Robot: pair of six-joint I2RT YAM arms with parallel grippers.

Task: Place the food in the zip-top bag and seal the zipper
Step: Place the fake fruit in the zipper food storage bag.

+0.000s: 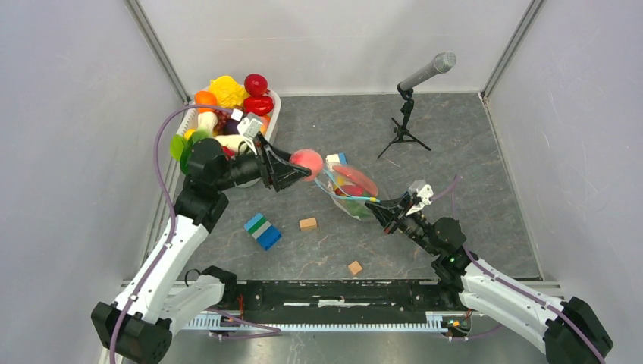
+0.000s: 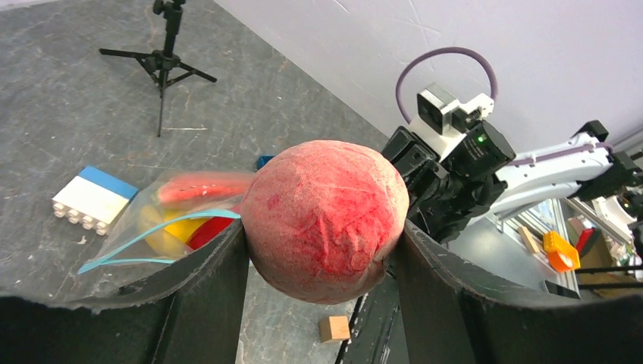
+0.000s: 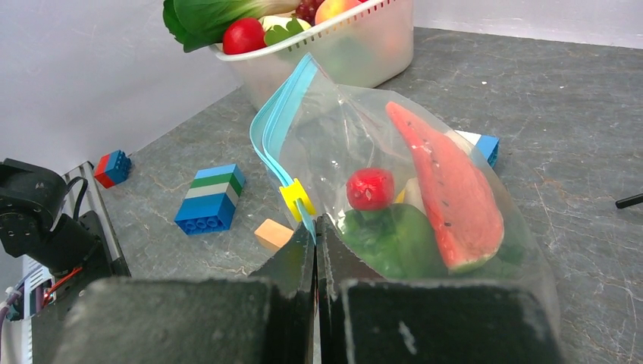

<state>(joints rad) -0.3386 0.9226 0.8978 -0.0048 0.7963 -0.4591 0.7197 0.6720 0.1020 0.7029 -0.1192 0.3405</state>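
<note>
**Peach in one hand, bag pinched in the other**

The left hand (image 1: 301, 170) has a fuzzy pink-red peach (image 2: 326, 216) clamped between its two fingers, up off the counter (image 1: 470, 167) and just beside the open mouth of the clear bag (image 3: 341, 129). The right hand (image 3: 316, 250) is squeezed fully closed on the bag's edge, right by the yellow slider (image 3: 296, 199) on the light-blue zipper (image 3: 277, 125). The bag lies mid-counter and already holds a watermelon slice (image 3: 447, 197), a small red fruit (image 3: 370, 188) and something green (image 3: 394, 243). The white tub (image 1: 273, 114) at the back left is heaped with more toy food. A striped block (image 1: 262, 231) and two wooden cubes (image 1: 308, 223) sit in front, and a microphone (image 1: 428, 72) stands further back.
</note>
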